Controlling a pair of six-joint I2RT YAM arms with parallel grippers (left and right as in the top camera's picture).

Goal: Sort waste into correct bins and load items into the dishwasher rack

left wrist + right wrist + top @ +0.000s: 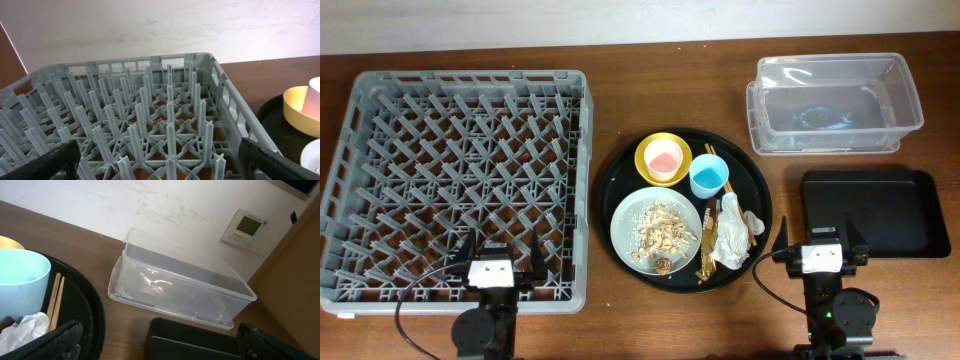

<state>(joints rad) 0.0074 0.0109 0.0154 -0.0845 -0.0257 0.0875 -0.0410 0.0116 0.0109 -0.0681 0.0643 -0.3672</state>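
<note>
The grey dishwasher rack (470,82) (165,100) fills the left of the table. A round black tray (620,180) holds a yellow bowl (646,150) (300,112) with a pink cup (663,158) in it, a blue cup (708,176) (20,280), a plate (625,232) of food scraps (665,228), a crumpled napkin (730,232), chopsticks (707,205) (54,300) and a gold wrapper (704,265). My left gripper (500,252) (160,160) hangs open over the rack's near edge. My right gripper (818,242) (160,340) stands open between the round tray and the black rectangular tray.
A clear plastic tub (835,100) (180,290) sits at the back right. In front of it lies the shallow black rectangular tray (875,210) (200,340). Bare wood shows between the rack and the round tray, and along the table's back edge.
</note>
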